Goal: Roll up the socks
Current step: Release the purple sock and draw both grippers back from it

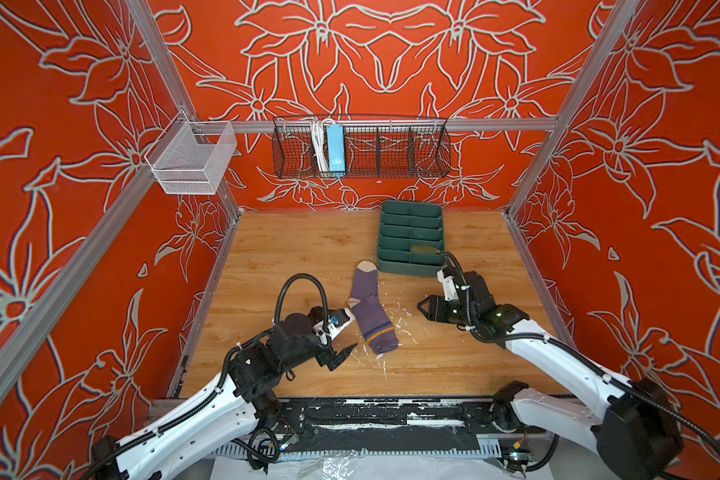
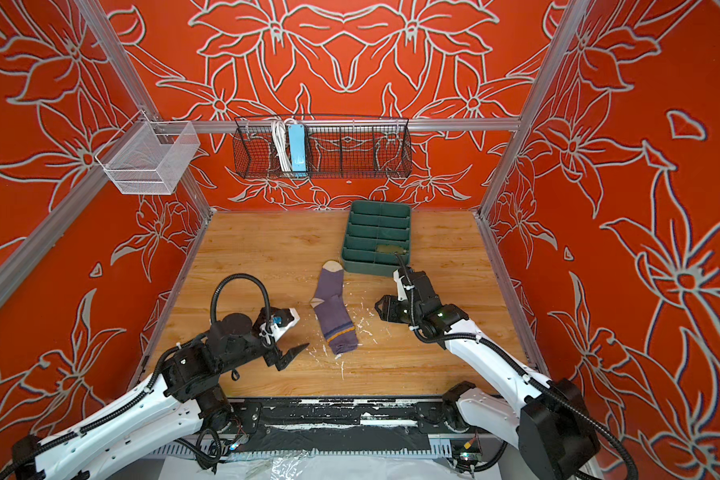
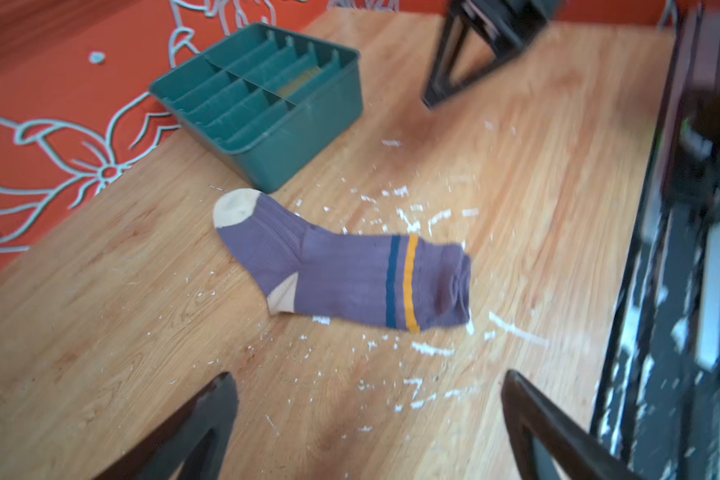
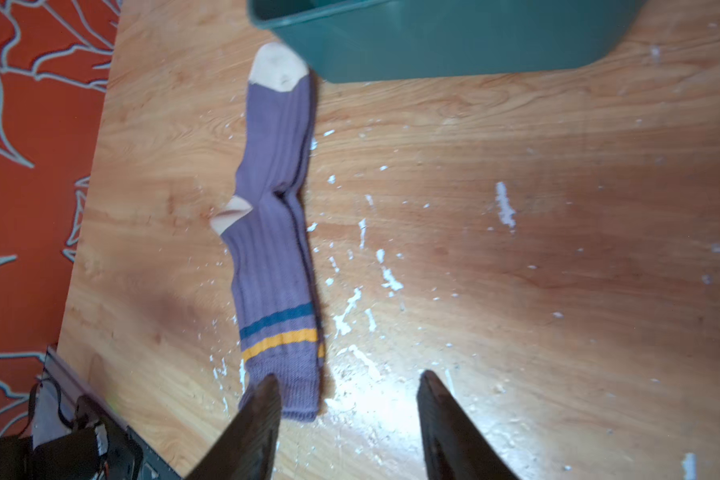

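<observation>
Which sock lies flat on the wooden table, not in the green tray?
The ribbed purple sock with beige toe and yellow stripe; the olive sock sits in a compartment of the green plastic tray.

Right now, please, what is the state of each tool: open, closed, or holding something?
Left tool: open, holding nothing.
Right tool: open, holding nothing; the purple sock lies free.

Bright light; glare whitens the table (image 4: 362, 405), and both wrist views blur toward their edges.
</observation>
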